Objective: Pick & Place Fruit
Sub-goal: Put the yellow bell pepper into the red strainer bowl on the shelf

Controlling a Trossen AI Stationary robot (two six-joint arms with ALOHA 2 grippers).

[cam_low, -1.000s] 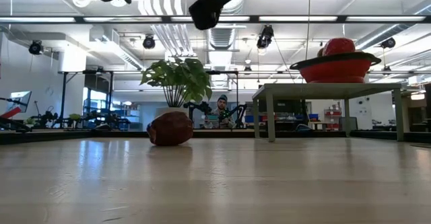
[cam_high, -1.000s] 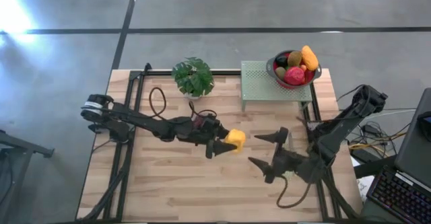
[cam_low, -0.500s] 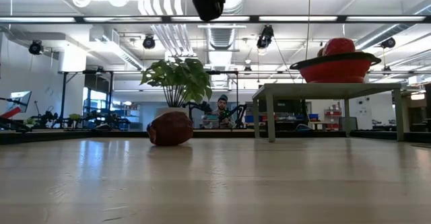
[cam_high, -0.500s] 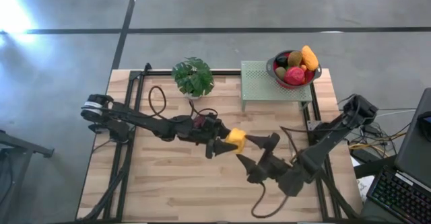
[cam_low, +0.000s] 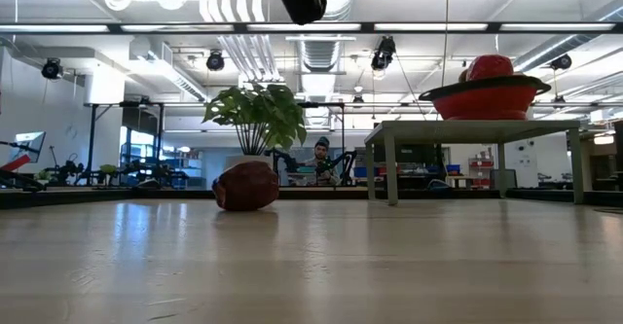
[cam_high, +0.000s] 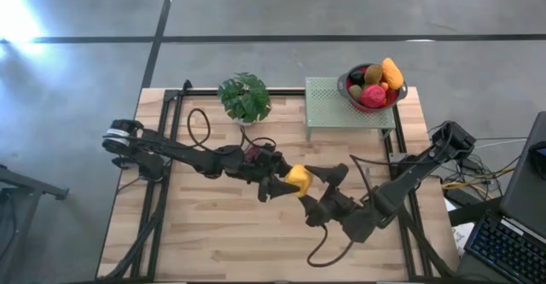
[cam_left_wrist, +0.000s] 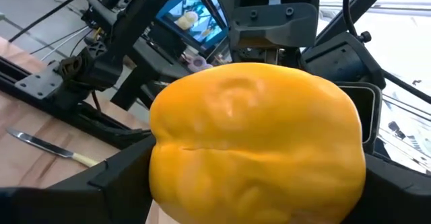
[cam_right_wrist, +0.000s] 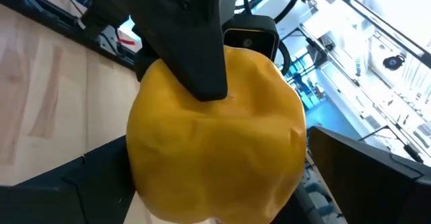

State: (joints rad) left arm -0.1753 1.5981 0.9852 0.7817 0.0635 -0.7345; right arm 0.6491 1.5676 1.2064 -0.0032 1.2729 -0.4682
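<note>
Yellow toy fruit (cam_high: 297, 178), a lumpy pepper-like piece, hangs above the middle of the desk (cam_high: 205, 233), clamped in the left pincer (cam_high: 286, 182). The right pincer (cam_high: 320, 192) has its fingers spread wide and apart on either side of the same fruit, not yet closed on it. This looks like a mid-air handover, and the risk lies in its timing: if the left pincer lets go before the right one has clamped, the smooth, rounded fruit could drop and roll off toward a desk edge. The two sets of fingers could also collide around it.

A maroon fruit (cam_low: 246, 185) rests on the desk near the potted plant (cam_high: 245, 97); the red bowl (cam_high: 350, 90) of fruit sits on the green stand (cam_high: 328, 109) at the far right corner.

No brand, label or writing can be read.
</note>
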